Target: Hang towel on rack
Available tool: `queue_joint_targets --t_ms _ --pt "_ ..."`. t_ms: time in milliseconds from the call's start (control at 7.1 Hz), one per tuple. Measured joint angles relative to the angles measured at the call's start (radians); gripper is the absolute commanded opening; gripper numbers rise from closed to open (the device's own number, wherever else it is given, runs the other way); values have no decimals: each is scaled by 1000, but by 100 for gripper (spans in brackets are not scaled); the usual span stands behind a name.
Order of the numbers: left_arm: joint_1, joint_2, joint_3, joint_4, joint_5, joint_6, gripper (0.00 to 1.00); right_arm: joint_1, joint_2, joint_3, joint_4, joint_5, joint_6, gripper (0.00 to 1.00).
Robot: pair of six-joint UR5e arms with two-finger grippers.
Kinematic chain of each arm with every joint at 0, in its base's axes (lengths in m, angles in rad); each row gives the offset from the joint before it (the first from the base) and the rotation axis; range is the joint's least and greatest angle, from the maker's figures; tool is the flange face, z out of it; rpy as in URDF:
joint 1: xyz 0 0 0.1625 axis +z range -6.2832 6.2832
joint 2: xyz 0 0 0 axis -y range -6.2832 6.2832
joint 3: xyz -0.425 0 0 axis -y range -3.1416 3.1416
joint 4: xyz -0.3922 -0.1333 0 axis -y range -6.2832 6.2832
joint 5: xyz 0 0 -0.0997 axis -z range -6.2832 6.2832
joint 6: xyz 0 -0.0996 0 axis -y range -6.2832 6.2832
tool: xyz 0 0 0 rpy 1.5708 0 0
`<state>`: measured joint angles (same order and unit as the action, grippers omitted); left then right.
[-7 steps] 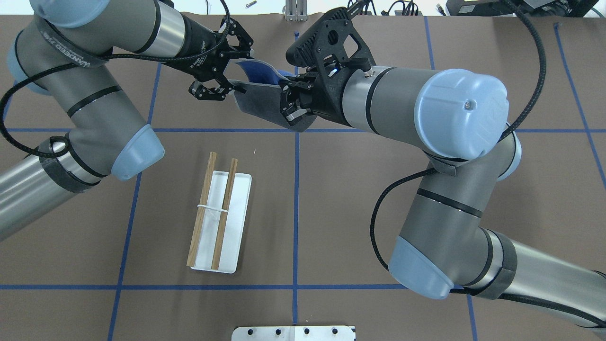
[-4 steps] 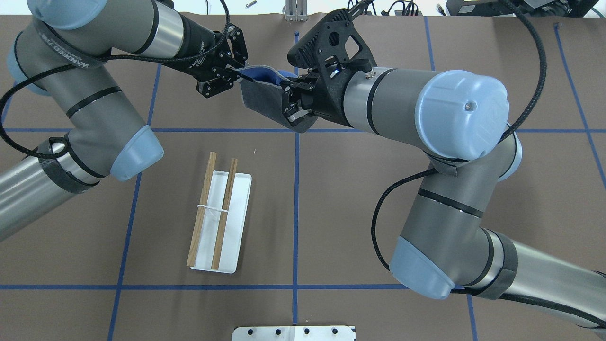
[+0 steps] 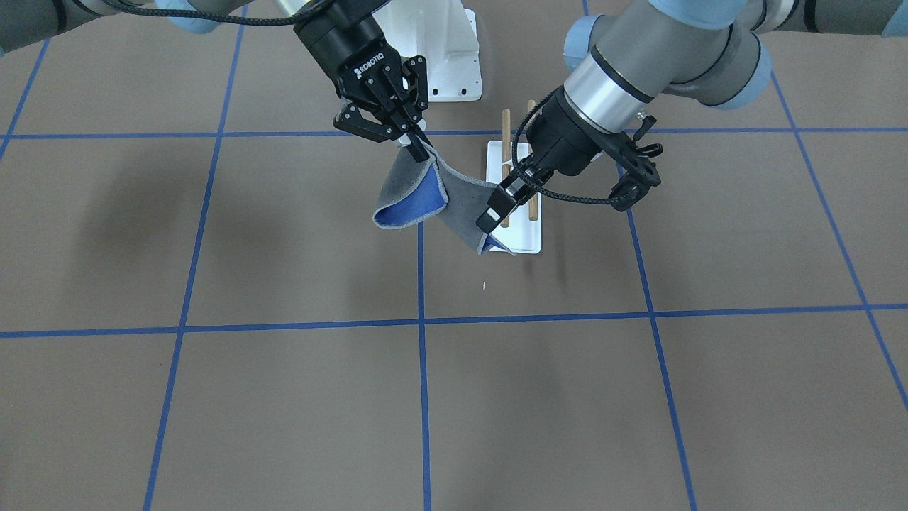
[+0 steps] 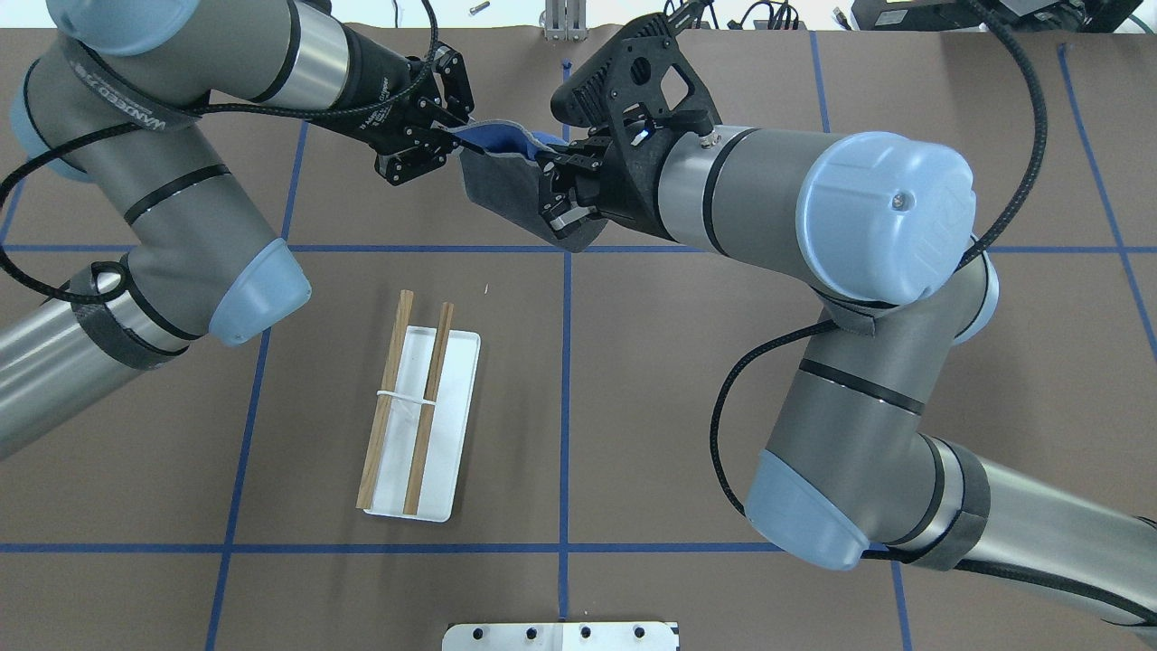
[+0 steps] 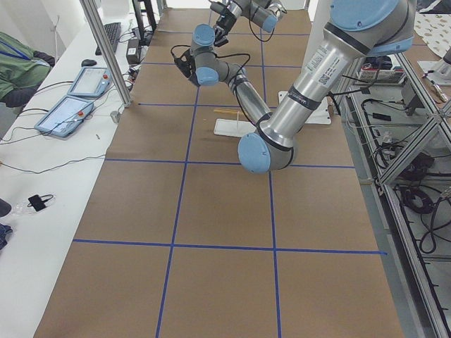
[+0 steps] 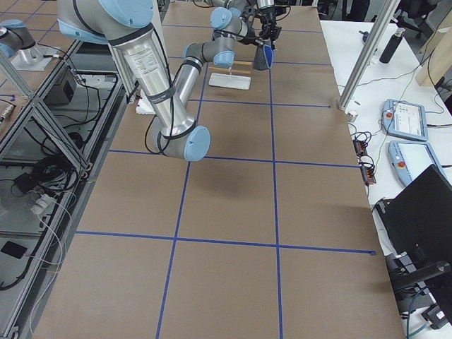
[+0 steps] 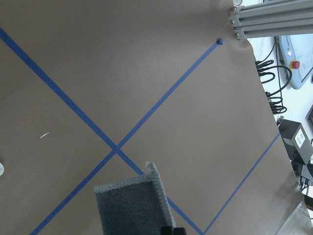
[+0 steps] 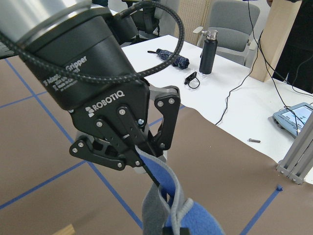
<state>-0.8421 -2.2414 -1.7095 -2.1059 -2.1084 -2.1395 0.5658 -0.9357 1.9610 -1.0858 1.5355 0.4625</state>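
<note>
The towel (image 4: 502, 185), dark grey outside and blue inside, hangs folded in the air between both grippers, above the far middle of the table. My left gripper (image 4: 449, 143) is shut on its left edge; the right wrist view shows those jaws (image 8: 142, 159) pinching the pale stitched edge. My right gripper (image 4: 553, 194) is shut on the towel's right side. In the front view the towel (image 3: 408, 186) sags between the right gripper (image 3: 420, 147) and the left gripper (image 3: 494, 213). The rack (image 4: 452, 425), a white base with two wooden rods (image 4: 387, 398), stands on the table nearer the robot, apart from the towel.
A large white bolted pedestal (image 3: 440, 57) stands at the robot's side of the table. A metal plate (image 4: 560, 636) lies at the near edge. An aluminium post (image 4: 563, 18) stands at the far edge. Blue tape lines grid the brown table.
The left gripper was open around the towel's left edge one second ago. It has since shut on that edge. The right gripper still holds the towel and has hardly moved.
</note>
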Motion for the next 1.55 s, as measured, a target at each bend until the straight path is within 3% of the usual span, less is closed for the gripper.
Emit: queue_joint_targets --t_ms 141,282,846,987,1268,1550 --pt "0 -1 -1 -1 0 0 0 0 0 3 0 1 45 83" --pt "-1 -1 -1 -2 1 0 0 -1 0 9 -2 4 102 99" --pt "-9 0 -3 1 35 0 0 7 -40 17 -24 13 373 100" --pt "-10 5 -13 1 39 1 0 32 -51 17 -83 36 415 100" --pt "-4 49 -90 0 43 1 0 191 -58 0 -296 232 430 100" --pt "73 92 -184 0 57 0 0 368 -61 -120 -400 431 275 100"
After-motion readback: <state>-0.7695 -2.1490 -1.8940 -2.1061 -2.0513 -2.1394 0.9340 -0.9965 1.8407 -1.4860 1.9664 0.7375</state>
